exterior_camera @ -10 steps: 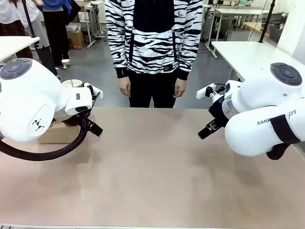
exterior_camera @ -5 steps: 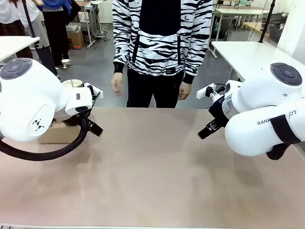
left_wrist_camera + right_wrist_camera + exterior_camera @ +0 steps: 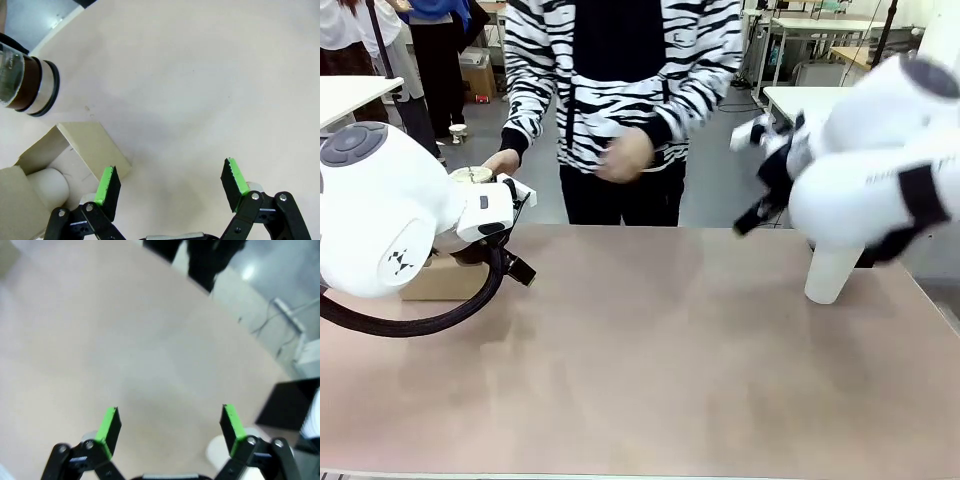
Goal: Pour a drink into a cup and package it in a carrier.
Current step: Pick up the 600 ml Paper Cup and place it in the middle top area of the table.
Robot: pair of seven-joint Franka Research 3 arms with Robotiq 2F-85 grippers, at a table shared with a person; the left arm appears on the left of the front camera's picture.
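Note:
A clear glass jug point(image 3: 22, 80) with dark brown drink in it stands at the table's far left edge; the person's hand point(image 3: 503, 161) rests by its lid point(image 3: 472, 175). Beside it lies the brown cardboard carrier point(image 3: 442, 282) point(image 3: 95, 145), with a white cup point(image 3: 47, 186) sitting inside. My left gripper point(image 3: 172, 186) point(image 3: 517, 268) hovers open just right of the carrier, holding nothing. A second white cup point(image 3: 831, 272) point(image 3: 219, 451) stands on the table at the right. My right gripper point(image 3: 170, 426) point(image 3: 756, 213) is raised above the table near that cup, open and empty, blurred by motion.
The person in a striped top point(image 3: 620, 80) stands at the far edge, leaning toward the left. A black box point(image 3: 295, 400) sits on the table's right end. The tan table point(image 3: 650, 370) is bare across its middle and front. White tables stand behind.
My right arm has swung upward, uncovering the white cup at the right. The person has leaned left and reached a hand to the jug. The left arm has not moved.

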